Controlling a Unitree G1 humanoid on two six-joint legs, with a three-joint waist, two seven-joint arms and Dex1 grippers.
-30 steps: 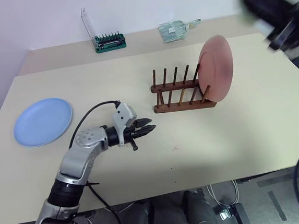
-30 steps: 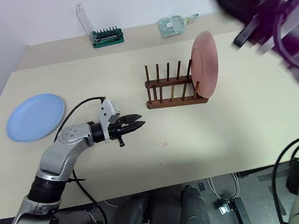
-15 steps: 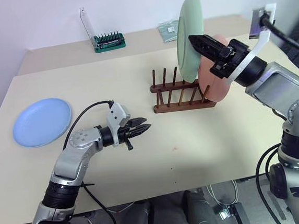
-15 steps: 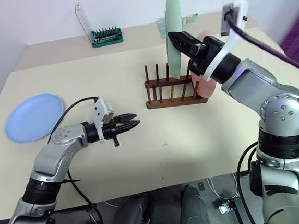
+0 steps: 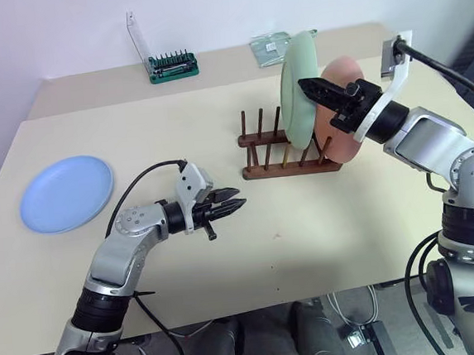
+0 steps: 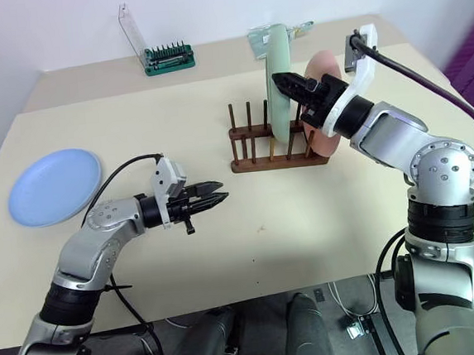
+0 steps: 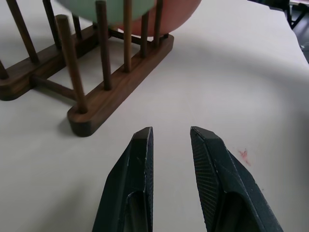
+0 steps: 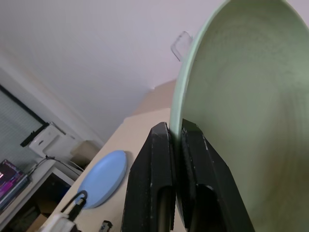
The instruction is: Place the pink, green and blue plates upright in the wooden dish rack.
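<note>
- Green plate [image 5: 297, 89] pinched edge-on by right gripper [image 5: 310, 87], upright among wooden dish rack [image 5: 289, 152] pegs, not yet seated.
- Pink plate [image 5: 349, 109] beside it.
- Left gripper [image 5: 235, 204], slightly parted, empty, before rack.

Your open ground: bare table [image 5: 324, 220] stretched between left gripper [image 5: 233, 205] and wooden dish rack [image 5: 289, 152], nothing lying there. Rack's rightmost slots were blocked: pink plate [image 5: 349, 105] stood at right end, green plate [image 5: 298, 89] just beside it, pinched at rim by right gripper [image 5: 305, 84]. Left-hand pegs stood free. Blue plate [image 5: 66, 192] lay flat, well apart at table's left. Bit case [image 5: 173, 65] and clear packet [image 5: 271, 48] sat on back ledge, out of your way.
</note>
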